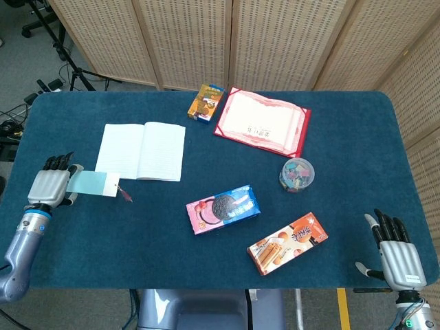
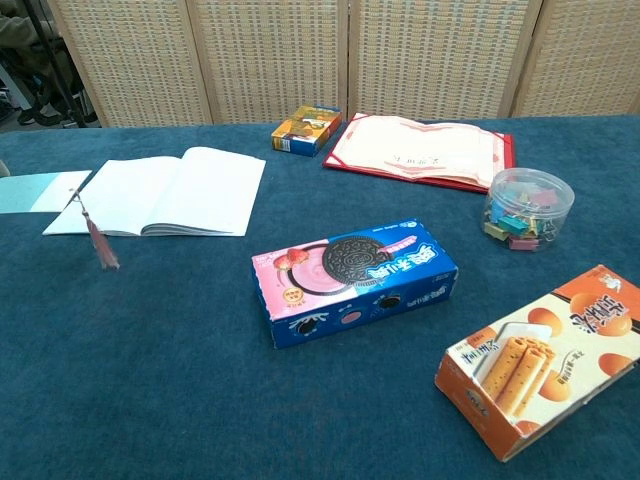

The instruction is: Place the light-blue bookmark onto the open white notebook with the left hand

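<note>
The light-blue bookmark (image 1: 93, 183) is held by its left end in my left hand (image 1: 51, 187), near the table's left edge. In the chest view the bookmark (image 2: 38, 191) hovers just left of the notebook, and its reddish tassel (image 2: 100, 245) hangs down from it. The open white notebook (image 1: 141, 151) lies flat just up and to the right of the bookmark, and shows in the chest view too (image 2: 165, 188). My right hand (image 1: 395, 253) hovers over the front right corner with fingers spread and nothing in it. Neither hand shows in the chest view.
A blue cookie box (image 1: 223, 209) and an orange wafer-stick box (image 1: 287, 243) lie in the front middle. A clear tub of clips (image 1: 297, 174) sits to the right. A red certificate folder (image 1: 262, 122) and a small orange box (image 1: 206, 102) are at the back.
</note>
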Controlling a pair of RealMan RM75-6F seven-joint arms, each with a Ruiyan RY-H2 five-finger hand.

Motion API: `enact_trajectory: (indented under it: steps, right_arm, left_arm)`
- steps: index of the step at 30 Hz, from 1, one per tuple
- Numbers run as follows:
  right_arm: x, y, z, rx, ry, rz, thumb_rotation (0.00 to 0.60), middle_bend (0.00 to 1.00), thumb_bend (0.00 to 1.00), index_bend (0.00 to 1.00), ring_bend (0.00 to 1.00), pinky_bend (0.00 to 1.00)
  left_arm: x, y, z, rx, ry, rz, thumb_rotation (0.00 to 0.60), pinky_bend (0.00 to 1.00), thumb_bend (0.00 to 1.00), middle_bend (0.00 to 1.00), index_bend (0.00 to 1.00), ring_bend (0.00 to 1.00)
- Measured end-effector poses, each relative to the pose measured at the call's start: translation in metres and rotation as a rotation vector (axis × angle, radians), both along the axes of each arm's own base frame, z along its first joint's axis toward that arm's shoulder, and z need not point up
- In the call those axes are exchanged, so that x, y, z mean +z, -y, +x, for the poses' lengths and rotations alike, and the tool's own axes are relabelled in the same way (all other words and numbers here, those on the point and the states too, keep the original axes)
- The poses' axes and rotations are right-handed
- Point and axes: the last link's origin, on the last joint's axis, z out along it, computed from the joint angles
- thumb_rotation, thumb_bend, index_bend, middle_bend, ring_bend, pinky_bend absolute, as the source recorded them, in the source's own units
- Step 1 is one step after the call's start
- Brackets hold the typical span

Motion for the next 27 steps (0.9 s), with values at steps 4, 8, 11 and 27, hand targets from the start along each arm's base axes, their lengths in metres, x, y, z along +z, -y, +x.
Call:
enact_trajectory:
  steps: [4, 8, 11, 27]
  right_arm:
    - [0.0, 0.0, 0.0, 0.001, 0.004, 0.005, 0.6, 0.0, 0.1, 0.0, 0.0, 0.0]
    - [0.0, 0.0, 0.0, 0.001, 0.012, 0.008, 0.6, 0.0, 0.1, 0.0, 0.0, 0.0]
    - [0.001, 0.001, -0.001, -0.002, 0.019, 0.01, 0.6, 0.0, 0.1, 0.0, 0.0, 0.0]
    - [0.01, 0.004, -0.007, -0.012, 0.076, 0.014, 0.6, 0.0, 0.1, 0.0, 0.0, 0.0]
  left_arm:
    - [0.002, -0.011, 0.007, 0.079, 0.048, 0.022, 0.6, 0.0, 0.53, 0.0, 0.57, 0.0]
    - [0.003, -0.022, 0.017, 0.148, 0.089, 0.035, 0.6, 0.0, 0.53, 0.0, 0.57, 0.0]
    - [0.004, -0.031, 0.025, 0.193, 0.113, 0.04, 0.6, 0.0, 0.53, 0.0, 0.57, 0.0]
    - [-0.007, -0.07, 0.072, 0.409, 0.206, 0.057, 0.6, 0.0, 0.52, 0.0, 0.58, 0.0]
